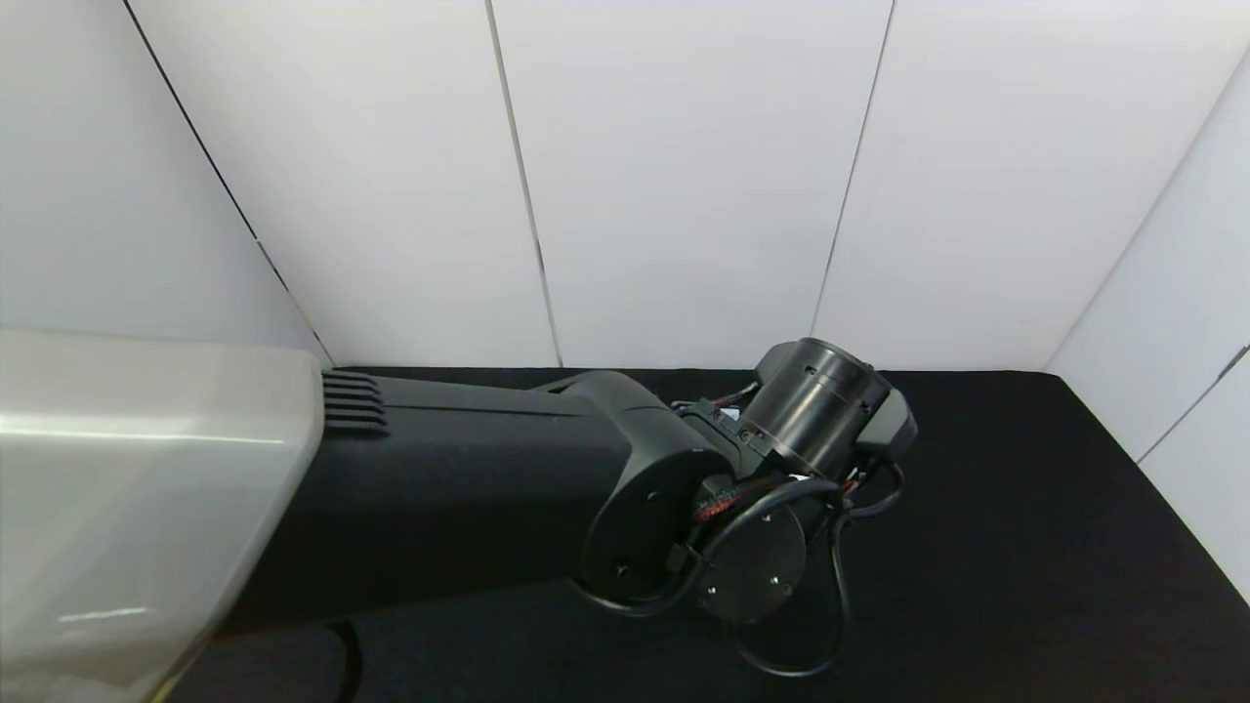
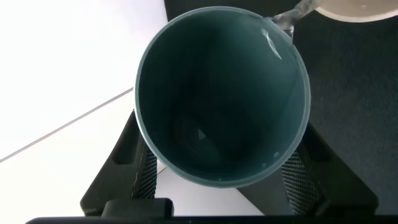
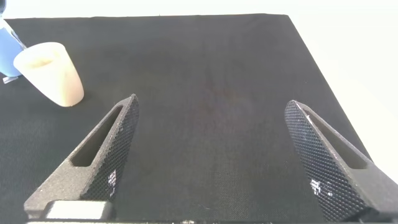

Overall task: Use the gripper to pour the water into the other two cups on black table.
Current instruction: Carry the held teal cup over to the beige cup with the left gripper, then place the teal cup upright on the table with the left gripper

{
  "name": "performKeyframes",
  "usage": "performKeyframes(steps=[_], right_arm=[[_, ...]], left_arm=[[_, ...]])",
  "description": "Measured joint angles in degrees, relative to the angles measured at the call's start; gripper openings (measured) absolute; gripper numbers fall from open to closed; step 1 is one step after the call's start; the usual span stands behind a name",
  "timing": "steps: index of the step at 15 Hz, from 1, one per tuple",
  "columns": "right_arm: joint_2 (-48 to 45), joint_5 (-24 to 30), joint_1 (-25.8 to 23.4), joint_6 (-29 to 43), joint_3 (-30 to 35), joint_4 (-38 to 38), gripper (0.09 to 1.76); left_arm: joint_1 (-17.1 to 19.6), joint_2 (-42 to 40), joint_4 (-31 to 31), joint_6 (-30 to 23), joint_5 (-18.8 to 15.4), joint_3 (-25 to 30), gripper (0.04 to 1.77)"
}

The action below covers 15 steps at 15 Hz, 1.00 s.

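The black table (image 1: 1025, 547) fills the lower part of the head view, w/ white wall panels (image 1: 684, 176) behind it. The left arm (image 1: 469, 488) reaches across it from the left side, thick and black, w/ its glossy wrist cylinder (image 1: 815, 405) and looping cables (image 1: 830, 586) near the centre. The arm hides what is under it, so in the head view no cup can be seen.

In the left wrist view the left gripper (image 2: 217, 177) is clamped on the teal-green tumbler (image 2: 222, 99): one textured finger (image 2: 140, 171) presses on each side of the cup wall. The tumbler is tipped, its mouth turned toward the camera. The inside looks almost empty; only a thin film and some small drops show near the bottom. At its rim a thin stream of the water (image 2: 289, 17) leaves the lip and goes toward the cream-white cup (image 2: 354, 7), of which only the edge shows at the frame border, just beside the tumbler's rim.

The right gripper (image 3: 211, 158) hangs over the table, well apart from the cups, its two fingers spread wide w/ nothing between them. Far from it the cream-white cup (image 3: 50, 73) stands on the table, seen at a slant. The tumbler in the left gripper, pale blue in this view, is just beside it, touching or nearly so; I cannot tell which.
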Motion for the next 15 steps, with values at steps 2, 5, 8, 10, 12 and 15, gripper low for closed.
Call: performKeyframes(steps=[2,5,8,10,12,15], right_arm=[[0.0,0.01,0.0,-0.02,0.0,0.0,1.71],[0.0,0.01,0.0,0.02,0.0,0.02,1.71],[0.0,0.01,0.0,-0.02,0.0,0.02,1.71],[0.0,0.01,0.0,0.0,0.0,0.02,1.71],[0.0,0.01,0.0,0.0,0.0,0.02,1.71],[0.0,0.01,0.0,0.0,0.0,0.04,1.71]], left_arm=[[-0.02,0.02,-0.41,-0.74,-0.41,0.41,1.12],[-0.26,0.06,-0.33,-7.58,-1.06,0.82,1.12],[-0.5,-0.2,0.28,-16.6,-4.43,1.29,1.12],[-0.52,-1.62,0.33,-21.98,-6.57,3.02,1.12],[-0.24,-4.44,-0.06,-27.51,-9.48,6.58,1.12],[1.18,-10.62,-1.62,-38.18,-14.95,13.64,1.12]])
